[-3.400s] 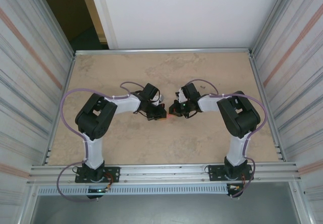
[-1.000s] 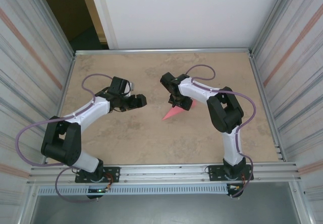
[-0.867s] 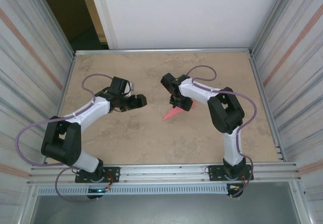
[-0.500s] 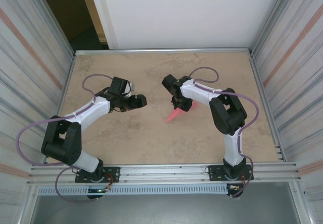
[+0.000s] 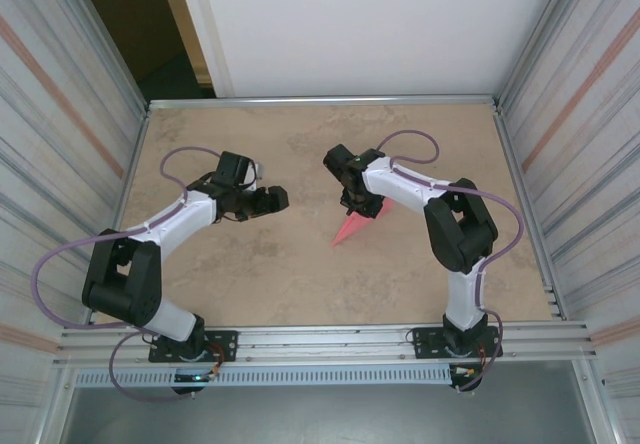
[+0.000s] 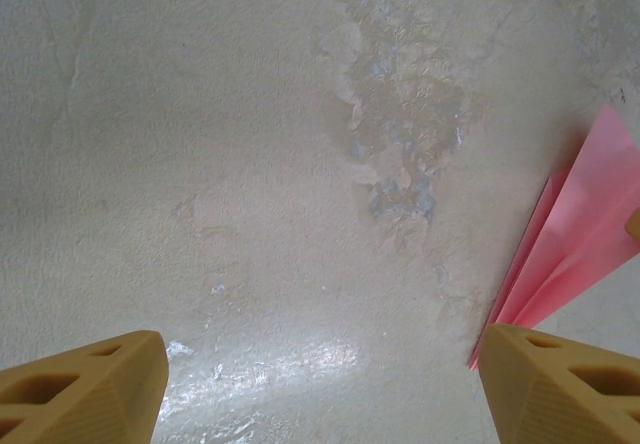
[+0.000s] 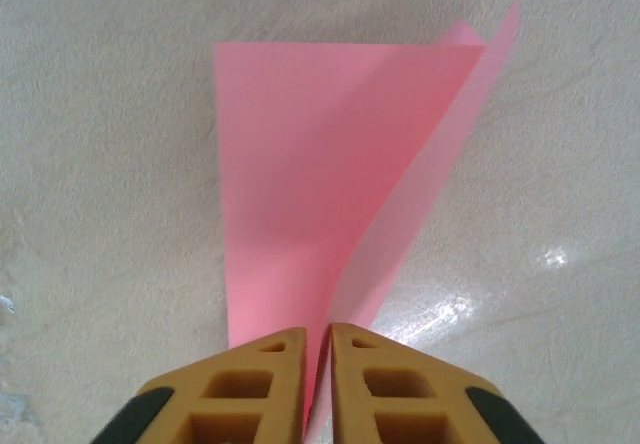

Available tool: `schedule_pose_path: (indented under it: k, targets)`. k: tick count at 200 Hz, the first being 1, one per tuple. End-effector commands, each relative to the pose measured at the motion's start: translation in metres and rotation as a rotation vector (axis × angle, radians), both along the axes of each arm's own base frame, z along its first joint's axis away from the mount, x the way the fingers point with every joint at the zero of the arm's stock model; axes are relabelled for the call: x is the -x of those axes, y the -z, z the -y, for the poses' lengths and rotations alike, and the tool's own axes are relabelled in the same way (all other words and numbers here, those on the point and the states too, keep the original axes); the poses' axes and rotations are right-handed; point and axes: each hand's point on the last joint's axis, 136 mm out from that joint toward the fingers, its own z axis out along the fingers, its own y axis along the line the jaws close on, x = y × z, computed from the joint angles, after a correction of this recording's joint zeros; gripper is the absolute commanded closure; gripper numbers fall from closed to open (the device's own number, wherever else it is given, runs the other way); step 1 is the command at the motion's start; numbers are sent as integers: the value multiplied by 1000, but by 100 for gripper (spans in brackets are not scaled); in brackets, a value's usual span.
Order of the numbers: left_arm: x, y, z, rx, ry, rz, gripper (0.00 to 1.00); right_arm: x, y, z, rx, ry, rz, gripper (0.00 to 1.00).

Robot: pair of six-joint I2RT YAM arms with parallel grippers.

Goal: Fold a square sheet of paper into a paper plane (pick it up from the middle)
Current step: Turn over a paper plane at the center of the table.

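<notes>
The square sheet of paper lies folded as a pink paper plane (image 5: pixel 349 231) near the table's middle, its tip pointing toward the near left. In the right wrist view the paper plane (image 7: pixel 310 184) spreads as two wings from a raised centre crease. My right gripper (image 5: pixel 362 208) is shut on that crease partway along, and its fingertips (image 7: pixel 268 369) nearly meet with the paper between them. My left gripper (image 5: pixel 277 200) hovers open to the plane's left and holds nothing. In the left wrist view the paper plane (image 6: pixel 585 239) sits just beyond the right fingertip (image 6: pixel 560 384).
The beige table (image 5: pixel 250 274) is boxed in by corrugated metal walls (image 5: pixel 60 164) on the left and right and a white panel at the back. An aluminium rail (image 5: pixel 330 339) runs along the near edge, beneath both arm bases.
My right gripper has risen and shifted slightly right, nudging the plane with it. The left arm has risen, moved left and opened.
</notes>
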Motion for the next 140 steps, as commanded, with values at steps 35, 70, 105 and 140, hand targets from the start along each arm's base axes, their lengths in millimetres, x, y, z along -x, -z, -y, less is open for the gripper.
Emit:
schedule_pose_path:
  k: [35, 70, 105, 140]
  targets:
    - [2, 0, -5, -11, 5, -11, 18, 7, -12, 5, -5, 14, 19, 95]
    - [0, -4, -12, 3, -32, -1, 18, -5, -25, -13, -88, -115, 61, 100]
    - [-4, -8, -30, 86, -126, -3, 17, -24, -54, -68, -341, -400, 184, 100]
    - [-7, -9, -42, 184, -210, -17, 17, -20, -69, -112, -555, -626, 238, 100]
